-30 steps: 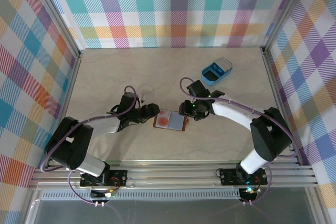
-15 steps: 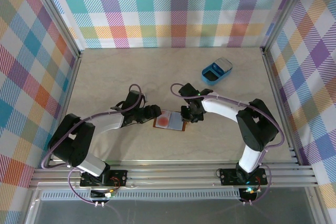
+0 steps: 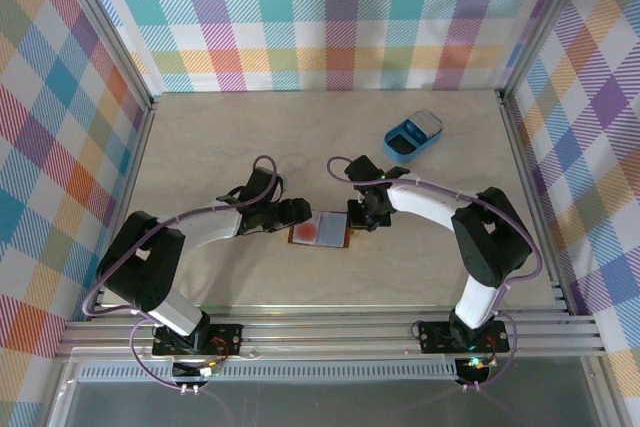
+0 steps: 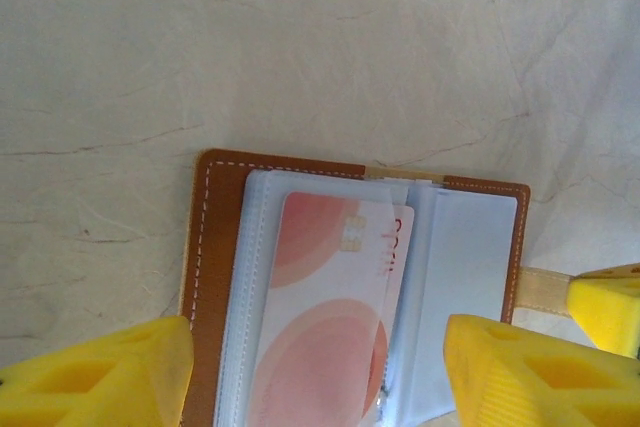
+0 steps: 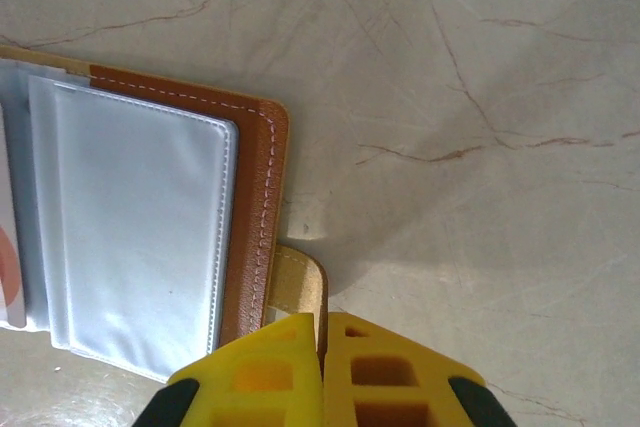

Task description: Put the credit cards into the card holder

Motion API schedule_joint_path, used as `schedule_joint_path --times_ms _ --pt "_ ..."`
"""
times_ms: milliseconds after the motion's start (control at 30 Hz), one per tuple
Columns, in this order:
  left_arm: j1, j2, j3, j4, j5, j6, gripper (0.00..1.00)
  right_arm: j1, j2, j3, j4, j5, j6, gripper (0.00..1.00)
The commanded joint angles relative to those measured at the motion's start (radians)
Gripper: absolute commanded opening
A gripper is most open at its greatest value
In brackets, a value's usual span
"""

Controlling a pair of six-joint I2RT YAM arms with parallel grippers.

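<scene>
A pale table (image 3: 300, 137) with thin brown veins is seen from above, evenly lit, with soft shadows only. It is enclosed on 3 sides by pastel plaid: beyond the table a back wall (image 3: 340, 17), and at its sides a left wall (image 3: 50, 147) and a right wall (image 3: 600, 147). Aluminium posts (image 3: 115, 37) are set at the table's 2 far corners. Along the table's near edge, grooved aluminium rails (image 3: 330, 332) are laid, with a grey perforated strip (image 3: 330, 371) below them.

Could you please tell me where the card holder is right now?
The card holder lies open on the table in the top view, between the open left gripper and the right gripper, which is shut on its snap tab.
</scene>
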Motion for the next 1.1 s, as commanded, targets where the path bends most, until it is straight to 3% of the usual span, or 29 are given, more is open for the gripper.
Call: schedule_joint_path --times_ms 0,267,833,1067 --pt "-0.018 -0.009 0.033 -0.094 -0.084 0.043 0.70 -0.009 0.016 0.002 0.010 -0.033 -0.026 0.00" --pt "-0.030 0.024 0.033 -0.066 -0.057 0.042 0.78 -0.010 0.018 0.006 0.021 -0.061 -0.023 0.00" --pt "-0.037 0.038 0.006 0.045 0.045 -0.001 0.73 -0.012 0.043 0.000 0.053 -0.098 -0.009 0.00" --pt "-0.038 -0.043 -0.001 0.057 0.066 -0.055 0.72 -0.018 0.044 -0.006 0.070 -0.108 -0.004 0.00"
